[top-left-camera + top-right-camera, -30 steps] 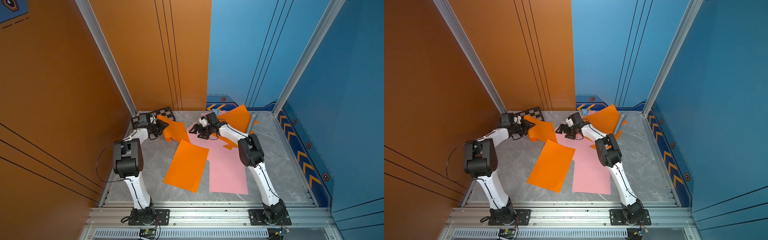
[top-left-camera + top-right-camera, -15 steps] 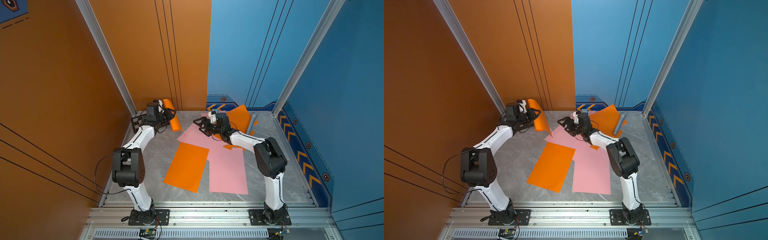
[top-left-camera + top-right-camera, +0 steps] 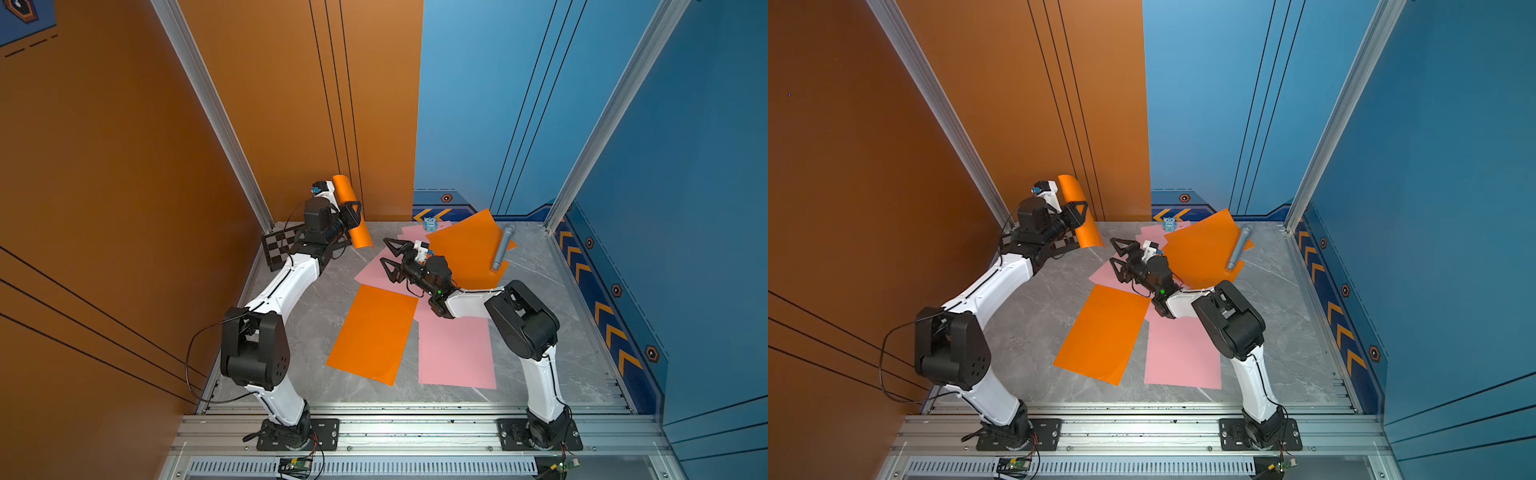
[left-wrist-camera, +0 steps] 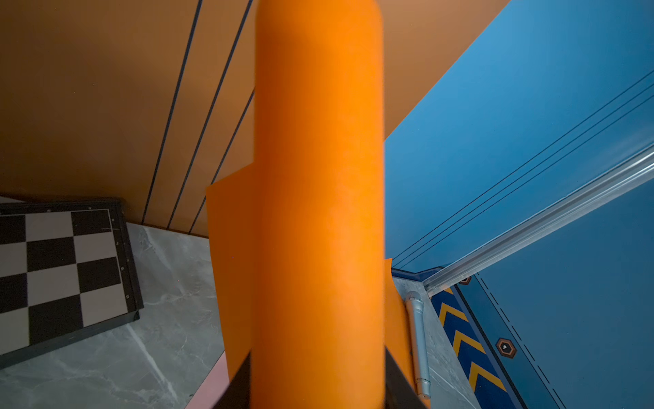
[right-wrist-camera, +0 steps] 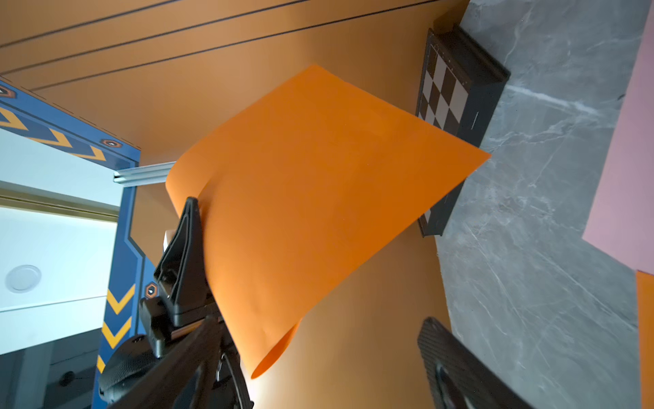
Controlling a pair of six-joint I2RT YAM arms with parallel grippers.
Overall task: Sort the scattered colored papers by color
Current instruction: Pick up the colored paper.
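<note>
My left gripper (image 3: 354,215) (image 3: 1079,214) is raised near the back left wall, shut on a curled orange paper (image 3: 362,237) (image 3: 1091,237) that hangs off the floor. In the left wrist view that paper (image 4: 318,212) fills the middle between the jaws of the left gripper (image 4: 318,389). My right gripper (image 3: 384,251) (image 3: 1112,251) (image 5: 318,375) hovers open and empty over a pink paper (image 3: 370,270) (image 3: 1100,274). Flat on the floor lie an orange paper (image 3: 374,332) (image 3: 1102,338), a pink paper (image 3: 455,353) (image 3: 1183,357) and, at the back right, overlapping orange papers (image 3: 465,249) (image 3: 1204,249).
A black-and-grey checkered board (image 3: 280,247) (image 4: 60,269) (image 5: 456,106) lies in the back left corner, below the left gripper. A grey cylinder (image 3: 503,247) (image 3: 1237,247) rests on the back right orange papers. A small blue toy (image 3: 430,224) (image 3: 1169,223) stands at the back wall. Walls close three sides.
My left gripper has lifted the orange paper off the floor and up toward the back wall, uncovering the pink paper beneath. The right arm's elbow has swung right; its gripper stays open.
</note>
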